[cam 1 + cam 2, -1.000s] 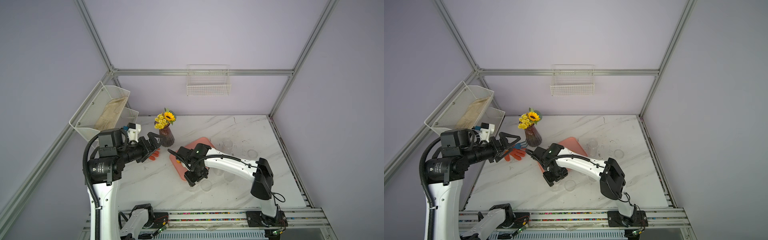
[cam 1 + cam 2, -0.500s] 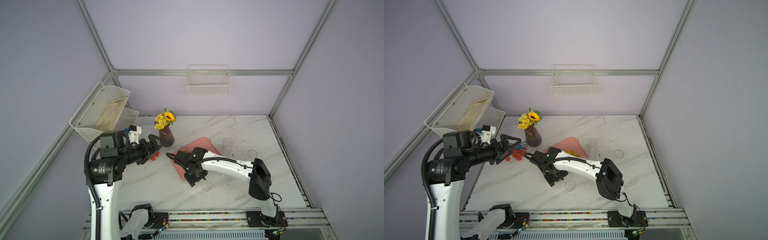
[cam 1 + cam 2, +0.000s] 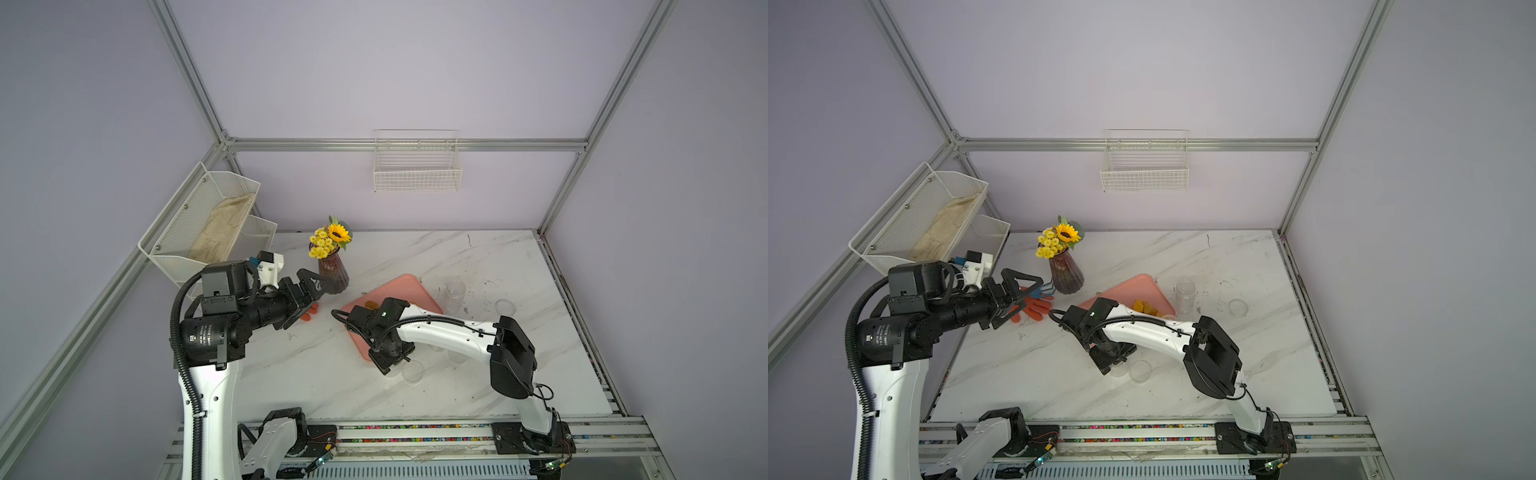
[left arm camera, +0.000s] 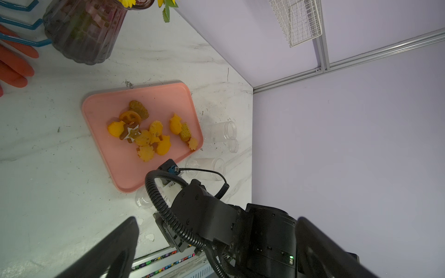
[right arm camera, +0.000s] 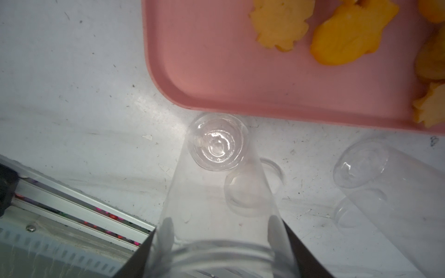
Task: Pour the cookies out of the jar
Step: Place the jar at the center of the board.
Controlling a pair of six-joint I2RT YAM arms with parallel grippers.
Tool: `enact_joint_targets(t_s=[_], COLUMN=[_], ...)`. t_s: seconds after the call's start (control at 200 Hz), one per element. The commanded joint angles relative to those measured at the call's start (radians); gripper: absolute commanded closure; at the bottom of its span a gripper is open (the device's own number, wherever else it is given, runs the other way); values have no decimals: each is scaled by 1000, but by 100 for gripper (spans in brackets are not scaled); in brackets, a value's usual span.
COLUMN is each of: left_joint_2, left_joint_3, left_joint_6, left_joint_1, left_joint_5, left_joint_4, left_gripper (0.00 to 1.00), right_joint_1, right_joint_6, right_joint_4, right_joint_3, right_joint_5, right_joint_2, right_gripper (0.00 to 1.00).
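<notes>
Cookies, small flat orange-yellow and brown biscuits cut as stars, flowers and animals, lie heaped on the pink rectangular plastic tray in the middle of the white marble tabletop. Farthest left, the left hand hangs above the tabletop near the dark ribbed glass vase, its fingers spread wide and holding nothing. Right of it, the right hand has sunk a little at the tray's near edge in the last second, its arm uncovering some of the cookies in a top view. It pinches the neck of a clear plastic jar, which now stands mouth-up just beside the tray's near rim and looks empty. Pouring therefore seems finished for this jar, and what probably remains is letting go. Further right, another clear jar stands upright.
</notes>
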Motion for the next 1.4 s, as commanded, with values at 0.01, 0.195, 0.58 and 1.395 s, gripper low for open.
enact_joint_targets(t_s=[0.01,0.195,0.58,1.395], left_joint_2=[-2,2,11,15], left_joint_3=[-26,-28,-31,-26], left_joint_6=[20,18,10,10], left_joint_1=[6,6,5,6], left_joint_5=[8,7,13,16], left_joint_4=[11,15,26,30], left_gripper=[0,0,0,0], right_joint_1=[9,10,10,10], right_joint_6=[-2,-5,-6,5], right_joint_4=[-18,-23,-27,-63], right_joint_3=[-10,-2,2,69], right_joint_5=[17,15,18,51], right_joint_2=[16,22,22,7], right_gripper=[36,31,17,3])
